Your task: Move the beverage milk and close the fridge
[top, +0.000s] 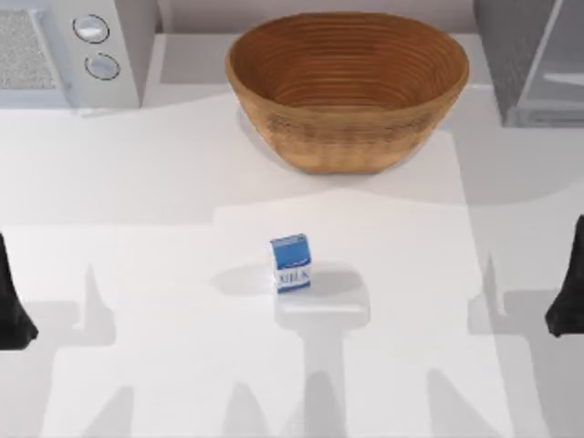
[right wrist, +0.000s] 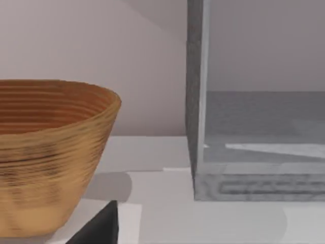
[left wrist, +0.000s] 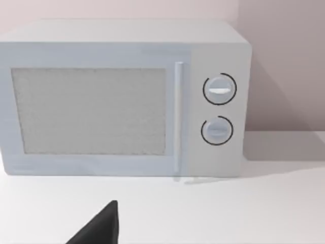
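The beverage milk (top: 291,263), a small carton with a blue top and a white band, stands upright near the middle of the table, with neither gripper touching it. The fridge (top: 527,64) is a grey box at the back right. In the right wrist view the fridge (right wrist: 196,101) shows its speckled side wall and its open inside. My left gripper (top: 11,315) is parked at the table's left edge, far from the carton. At the right edge my right gripper (top: 568,306) is parked just as far away.
A large woven bowl (top: 347,87) sits at the back centre, between the carton and the wall. A pale microwave (top: 87,50) with two round knobs stands at the back left. The white table (top: 164,182) lies bare around the carton.
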Available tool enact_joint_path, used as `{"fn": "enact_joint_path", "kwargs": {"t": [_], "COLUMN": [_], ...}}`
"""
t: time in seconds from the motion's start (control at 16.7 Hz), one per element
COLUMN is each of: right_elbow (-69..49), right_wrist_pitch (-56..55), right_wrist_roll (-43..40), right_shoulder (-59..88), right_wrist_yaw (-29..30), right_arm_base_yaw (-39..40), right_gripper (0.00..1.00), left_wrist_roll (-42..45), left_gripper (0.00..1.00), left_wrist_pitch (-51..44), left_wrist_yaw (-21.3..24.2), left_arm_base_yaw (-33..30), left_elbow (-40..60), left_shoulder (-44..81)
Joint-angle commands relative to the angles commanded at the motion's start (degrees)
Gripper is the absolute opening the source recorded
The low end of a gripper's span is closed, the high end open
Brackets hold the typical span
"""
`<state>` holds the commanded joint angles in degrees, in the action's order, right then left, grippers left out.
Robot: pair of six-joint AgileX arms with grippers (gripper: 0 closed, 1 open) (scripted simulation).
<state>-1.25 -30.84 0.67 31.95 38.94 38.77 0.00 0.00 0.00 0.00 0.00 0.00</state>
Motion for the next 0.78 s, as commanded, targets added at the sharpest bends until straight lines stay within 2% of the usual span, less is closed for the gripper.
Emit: {"fn": "enact_joint_path", "kwargs": {"t": [0.18,0.36,0.78], "right_elbow": [-0.1,-0.1,-0.4], "right_wrist_pitch": [-6.6,-10.4,-11.4], "right_wrist_roll": [0.2,0.4,0.4], "right_shoulder": [7.3,11.5,12.6], "right_wrist_yaw": [8.8,13.6,14.1], "right_arm_base_yaw": [8.7,13.5,14.2], "right_gripper": [1.0,1.0,1.0], "left_wrist_roll": [0.0,0.0,0.0], "left_gripper": [1.0,1.0,1.0], "left_wrist_pitch": [0.0,0.0,0.0], "left_wrist_yaw": [0.0,0.0,0.0], "left_arm_base_yaw": [0.0,0.0,0.0], "left_elbow": [0.0,0.0,0.0], "left_shoulder": [0.0,0.0,0.0]}}
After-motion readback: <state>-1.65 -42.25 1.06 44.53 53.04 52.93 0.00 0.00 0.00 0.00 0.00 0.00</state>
